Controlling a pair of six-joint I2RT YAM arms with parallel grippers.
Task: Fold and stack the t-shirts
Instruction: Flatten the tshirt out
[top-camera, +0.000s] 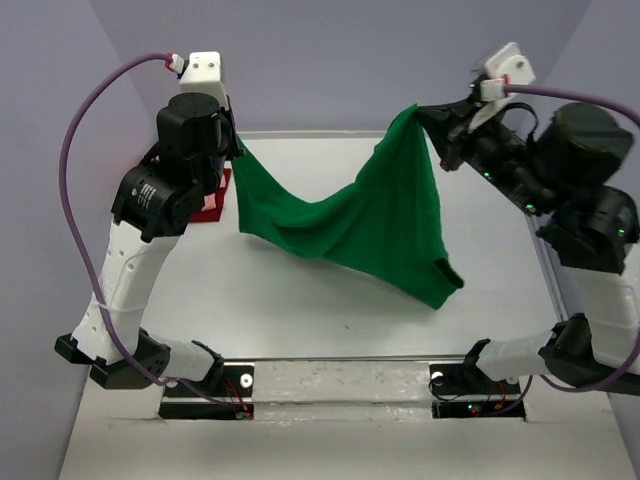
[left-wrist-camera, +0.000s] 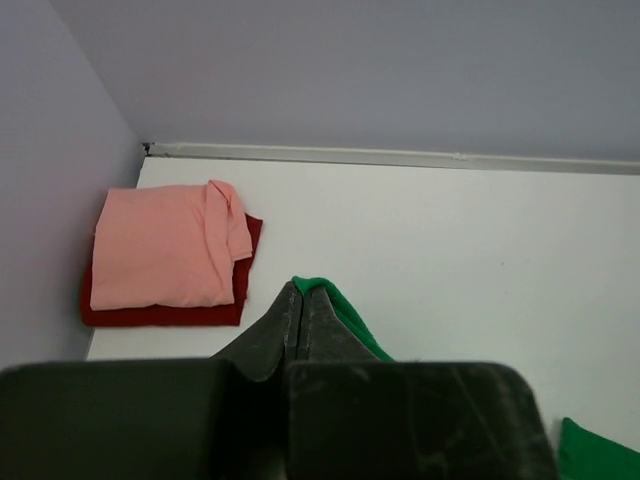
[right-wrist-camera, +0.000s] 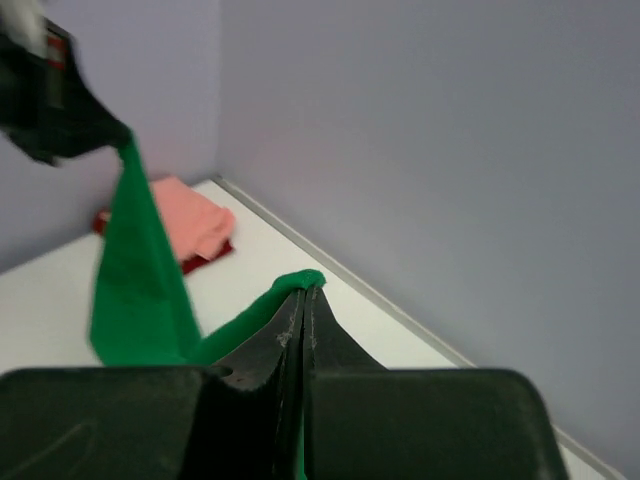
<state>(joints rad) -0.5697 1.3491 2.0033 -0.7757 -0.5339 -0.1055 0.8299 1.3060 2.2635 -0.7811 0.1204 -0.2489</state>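
The bright green t-shirt (top-camera: 350, 215) hangs stretched in the air between both arms, sagging in the middle, with its lower right part reaching down towards the table. My left gripper (top-camera: 237, 148) is shut on its left corner; the cloth (left-wrist-camera: 345, 315) pokes out beside the closed tips (left-wrist-camera: 303, 290). My right gripper (top-camera: 420, 112) is shut on the upper right corner, and green cloth (right-wrist-camera: 140, 270) spills from those tips (right-wrist-camera: 303, 292). The salmon pink t-shirt (left-wrist-camera: 165, 245) lies folded on the folded dark red t-shirt (left-wrist-camera: 160, 315) in the table's far left corner.
The white table (top-camera: 300, 300) is boxed in by grey-purple walls at the left, back and right, with a raised rim (left-wrist-camera: 400, 157) along the back. The left arm covers most of the folded stack (top-camera: 219, 198) in the top view. Purple cables loop beside both arms.
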